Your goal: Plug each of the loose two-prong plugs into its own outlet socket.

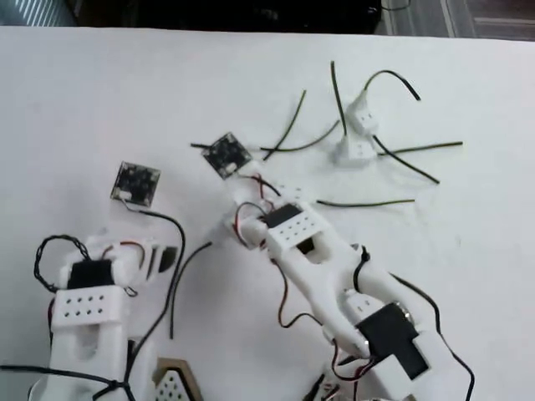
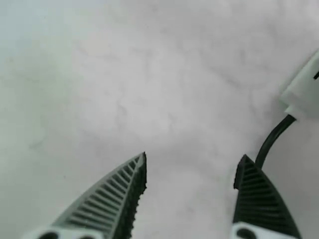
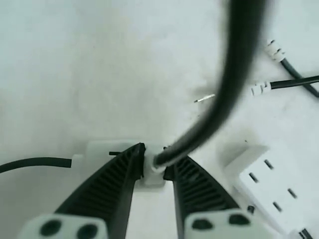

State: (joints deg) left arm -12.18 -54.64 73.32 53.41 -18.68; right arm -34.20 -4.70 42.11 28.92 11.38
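The right pincer is squeezing a plug; its cord may be tugging it crooked, missing the socket beside the pincer.

Bare table is found along the far and left sides. Bare surface is seen between the spread fingers of the left claw, with a black lead and a white connector just beside one finger. Round the right claw, clamped on a plug, room is tight: a thick cable is slung across the front, an outlet socket is set just beside, and loose wires are strewn beyond. The two dark squares are the arms' own wrist camera boards.
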